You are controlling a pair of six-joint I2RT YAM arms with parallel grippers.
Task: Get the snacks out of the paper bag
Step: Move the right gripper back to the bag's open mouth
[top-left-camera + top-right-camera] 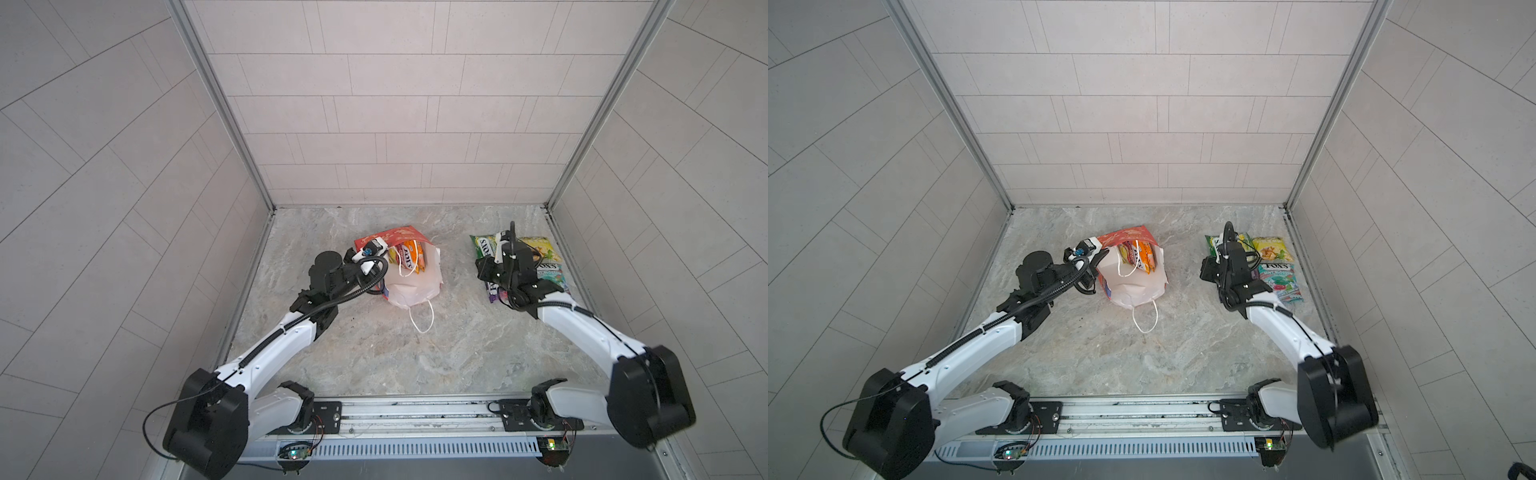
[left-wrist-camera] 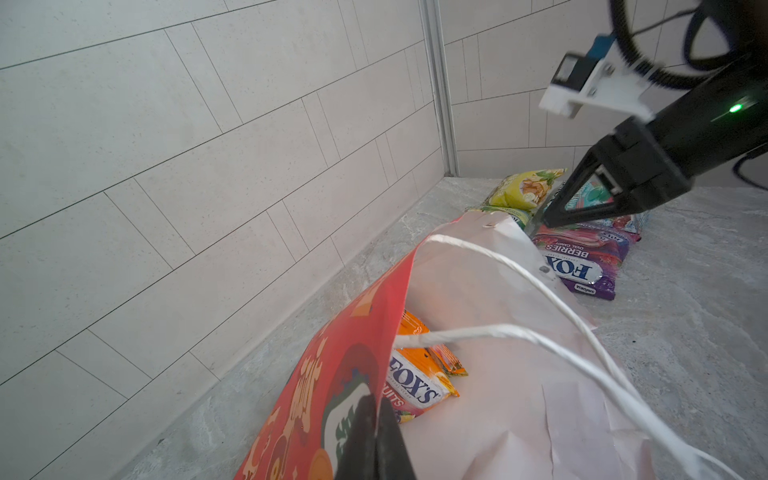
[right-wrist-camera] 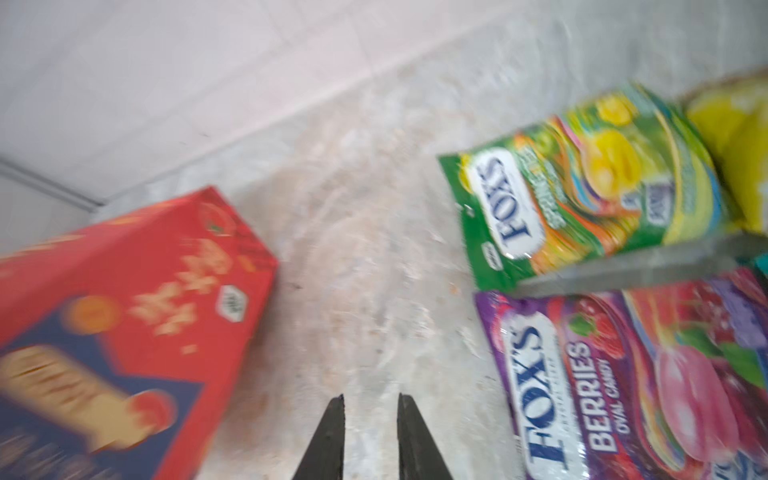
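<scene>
Currently left tool (image 2: 376,430) pinches the paper bag (image 2: 349,332); right tool (image 3: 370,401) hangs slightly parted, empty.

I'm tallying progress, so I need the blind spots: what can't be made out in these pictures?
- Snacks left in the paper bag: both top views show only upper ends; the bag's wall hides any beneath.
- Purple packet: top views, mostly under the right arm.
- Yellow packet: right wrist view, cut by the picture's edge; small print motion-blurred.
</scene>
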